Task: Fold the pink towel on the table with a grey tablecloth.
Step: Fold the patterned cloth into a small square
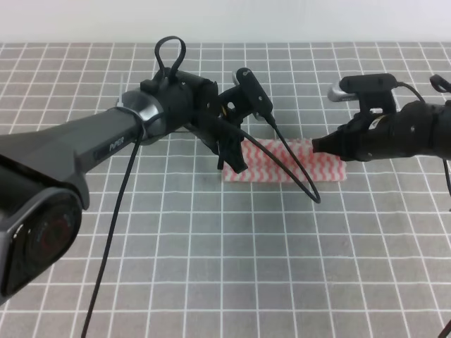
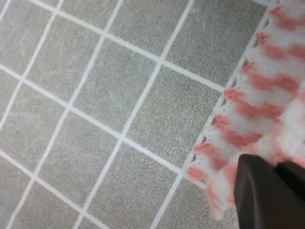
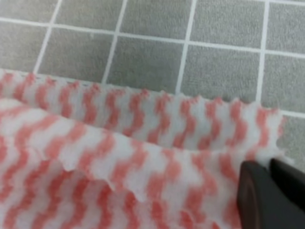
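Left claw [image 1: 232, 160] clamped on pink towel [image 1: 285, 160] left end, right claw [image 1: 320, 146] clamped on right end

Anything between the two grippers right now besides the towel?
No. In the exterior high view only the pink towel and a black cable looping over it span the gap between left gripper and right gripper.

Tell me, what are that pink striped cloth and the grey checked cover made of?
The pink towel looks like thin nonwoven wipe fabric: matte, slightly fuzzy, with pinked zigzag edges, though woven cotton can't be ruled out. The grey tablecloth seems a fine-grained textile or vinyl with printed white lines, with a dull, speckled surface. The black pincer fingers look like smooth plastic or rubber.
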`<state>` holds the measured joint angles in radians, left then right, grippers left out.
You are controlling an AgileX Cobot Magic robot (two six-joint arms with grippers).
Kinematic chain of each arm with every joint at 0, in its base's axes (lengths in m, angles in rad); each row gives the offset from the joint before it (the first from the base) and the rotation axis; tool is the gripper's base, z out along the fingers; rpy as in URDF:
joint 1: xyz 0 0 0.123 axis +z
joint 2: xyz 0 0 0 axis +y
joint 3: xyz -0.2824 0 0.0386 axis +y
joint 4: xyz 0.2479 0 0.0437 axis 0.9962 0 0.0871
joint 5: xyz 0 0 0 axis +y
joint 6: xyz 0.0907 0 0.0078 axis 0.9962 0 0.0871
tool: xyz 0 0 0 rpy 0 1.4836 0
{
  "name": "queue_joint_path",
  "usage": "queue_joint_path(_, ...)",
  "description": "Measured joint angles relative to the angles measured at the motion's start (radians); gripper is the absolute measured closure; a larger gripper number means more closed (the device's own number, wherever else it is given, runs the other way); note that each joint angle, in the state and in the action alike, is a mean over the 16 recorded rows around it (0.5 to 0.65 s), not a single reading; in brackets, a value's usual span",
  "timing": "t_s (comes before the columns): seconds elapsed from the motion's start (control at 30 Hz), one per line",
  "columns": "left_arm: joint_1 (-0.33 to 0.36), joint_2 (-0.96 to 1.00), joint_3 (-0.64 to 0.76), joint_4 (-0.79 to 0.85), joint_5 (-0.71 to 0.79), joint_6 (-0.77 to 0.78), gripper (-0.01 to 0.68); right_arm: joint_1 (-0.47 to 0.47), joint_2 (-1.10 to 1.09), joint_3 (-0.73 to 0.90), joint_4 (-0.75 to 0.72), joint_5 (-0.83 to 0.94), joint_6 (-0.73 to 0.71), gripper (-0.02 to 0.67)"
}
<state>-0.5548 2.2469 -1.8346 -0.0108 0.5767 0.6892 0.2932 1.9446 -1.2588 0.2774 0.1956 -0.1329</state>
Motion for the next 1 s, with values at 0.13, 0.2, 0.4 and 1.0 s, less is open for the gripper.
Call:
queue_joint_path(0.13, 0.000, -0.001, 0.000, -0.001, -0.001, 0.001, 0.673, 0.000, 0.013, -0.013, 0.000, -0.004, 0.000, 0.626)
queue_joint_path(0.2, 0.000, -0.001, 0.000, -0.002, -0.003, 0.001, 0.673, 0.000, 0.018, -0.019, 0.000, -0.005, 0.000, 0.603)
queue_joint_path(0.4, 0.000, -0.004, 0.000, -0.003, -0.011, 0.001, 0.673, -0.002, 0.025, -0.036, 0.001, -0.012, 0.000, 0.509)
queue_joint_path(1.0, 0.038, 0.006, 0.000, -0.001, -0.069, -0.018, 0.451, -0.061, 0.027, -0.094, 0.025, 0.060, 0.000, 0.387)
